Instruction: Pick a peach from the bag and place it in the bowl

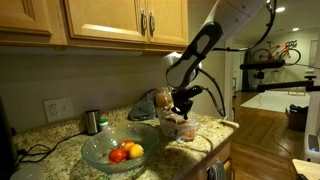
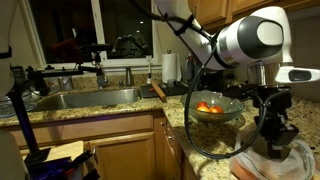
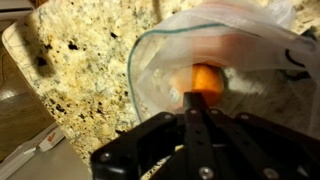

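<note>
1 view, wrist, shows peach point(image 3: 205, 78) in bag point(image 3: 250, 35) at closed jaws; bowl point(image 1: 95, 148) only in exterior views.

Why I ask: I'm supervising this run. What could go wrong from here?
1. The tool is shut, its tips right at the peach in the bag. Pressing on could shove the fruit deeper rather than grip it.
2. The bag's thin film surrounds the peach. The tool may snag it and drag the bag along the counter, possibly toward the nearby edge.
</note>
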